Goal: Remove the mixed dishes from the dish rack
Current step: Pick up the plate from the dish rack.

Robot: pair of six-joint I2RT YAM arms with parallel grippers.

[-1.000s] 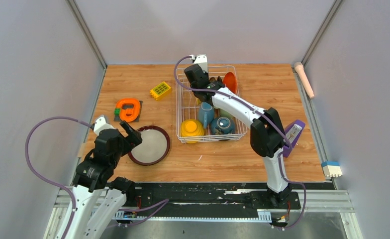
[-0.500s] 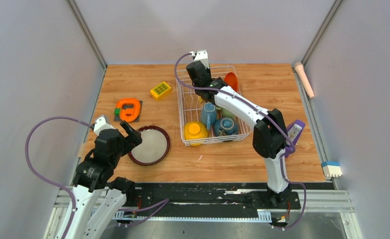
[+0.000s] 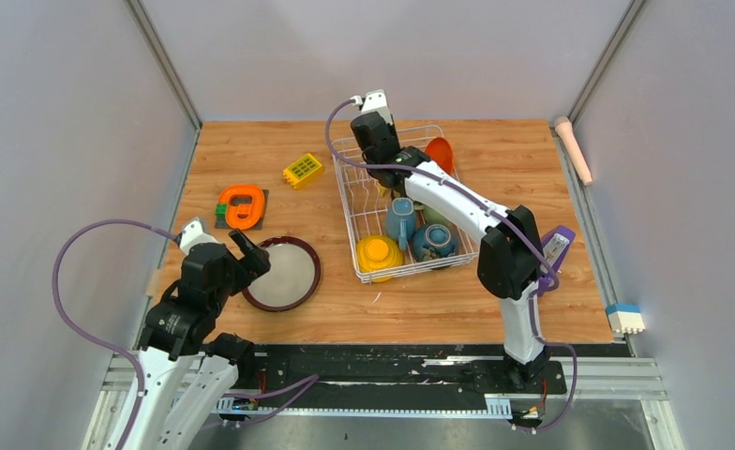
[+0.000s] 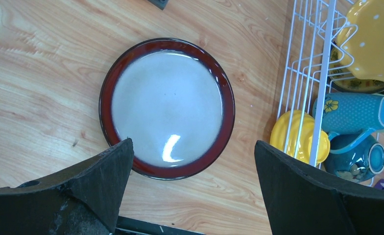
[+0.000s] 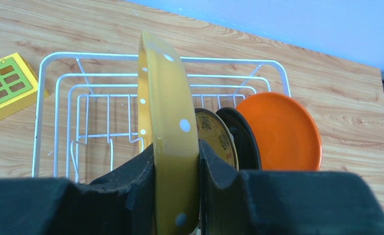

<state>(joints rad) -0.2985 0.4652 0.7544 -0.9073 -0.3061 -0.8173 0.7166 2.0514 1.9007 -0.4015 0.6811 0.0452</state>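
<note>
While left gripper (image 4: 192, 147) hangs wide open over red-rimmed plate (image 4: 166, 105), right gripper (image 5: 176, 156) clamps upright yellow dotted plate (image 5: 163, 88) at dish rack (image 5: 107, 54)

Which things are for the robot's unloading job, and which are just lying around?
For the job: rack, yellow plate in the right jaws, orange plate, dark plate, blue mug, yellow bowl, teal bowl, brown plate already out.
Lying about: yellow brick, orange gadget, pink stick, white block.
</note>
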